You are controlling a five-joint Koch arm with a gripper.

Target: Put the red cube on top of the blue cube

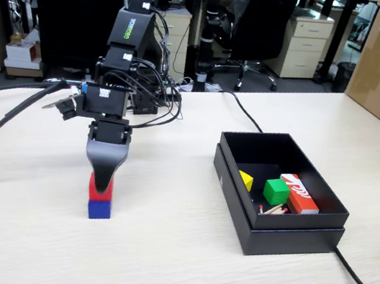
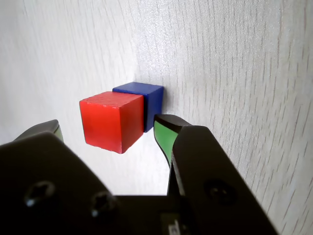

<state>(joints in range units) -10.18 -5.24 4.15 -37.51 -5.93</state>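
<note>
Gripper (image 2: 110, 132) jaws apart, straddling red cube (image 2: 111, 121) without visible contact in wrist view. Red cube sits atop blue cube (image 1: 99, 208), stack directly below gripper on wooden table (image 1: 171, 255). Black open box (image 1: 275, 222) well right of gripper in fixed view; inside: yellow wedge (image 1: 245, 180), green cube (image 1: 276, 191), orange-red box with white markings (image 1: 299, 193), few thin sticks (image 1: 273, 209) near front wall.

We see a small matt red cube (image 2: 113, 120) with a faintly grainy, painted-wood look, and a small matt dark-blue cube (image 2: 146, 100) alike in finish. The pale tabletop (image 2: 234, 73) shows fine wood grain. The black plastic gripper (image 2: 110, 134) looks smooth, its finger pads (image 2: 164, 137) green.
</note>
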